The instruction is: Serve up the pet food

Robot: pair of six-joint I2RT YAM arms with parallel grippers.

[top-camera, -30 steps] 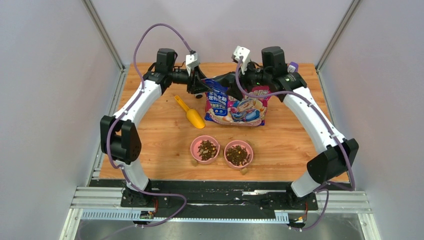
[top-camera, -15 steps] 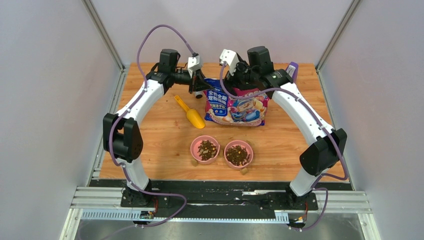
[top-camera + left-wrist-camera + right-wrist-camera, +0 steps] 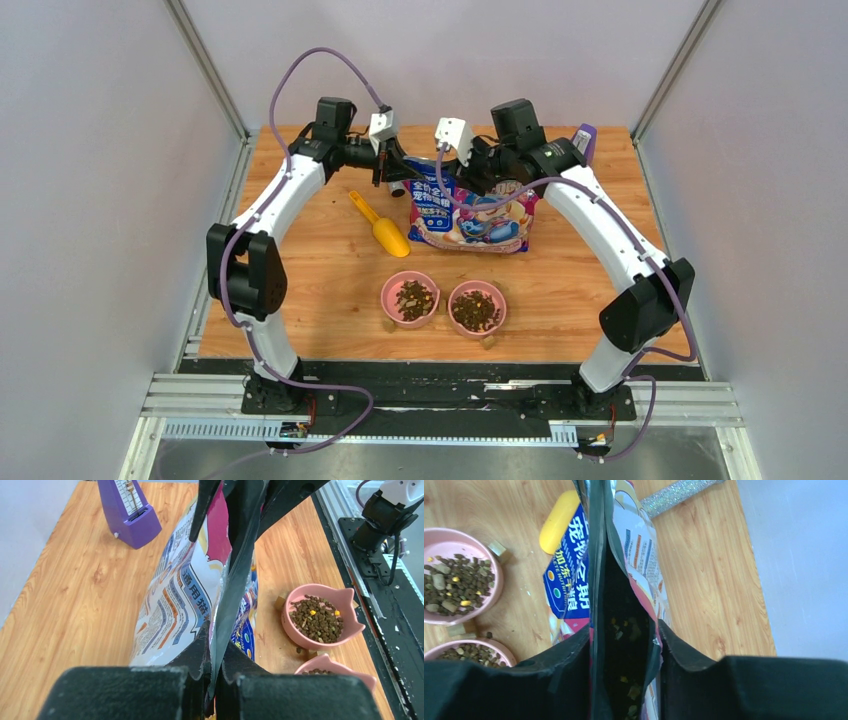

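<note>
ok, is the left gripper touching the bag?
Touching. Left wrist view: left gripper is shut on the bag top edge, both fingers pressed against it, no gap.

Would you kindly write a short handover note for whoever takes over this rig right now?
Left gripper: shut on the bag's top edge.
Right gripper: jaws straddle its open mouth, touching both sides; grip unclear.
Pet food: in both pink bowls; more inside the bag.
Scoop: lies left of the bag.
Done: both bowls served. Left: probably only closing the bag.

Two pink bowls (image 3: 410,323) (image 3: 477,334), two kibble heaps (image 3: 414,299) (image 3: 476,310), one bag (image 3: 470,215), one scoop (image 3: 385,232), one metronome (image 3: 131,510).
</note>
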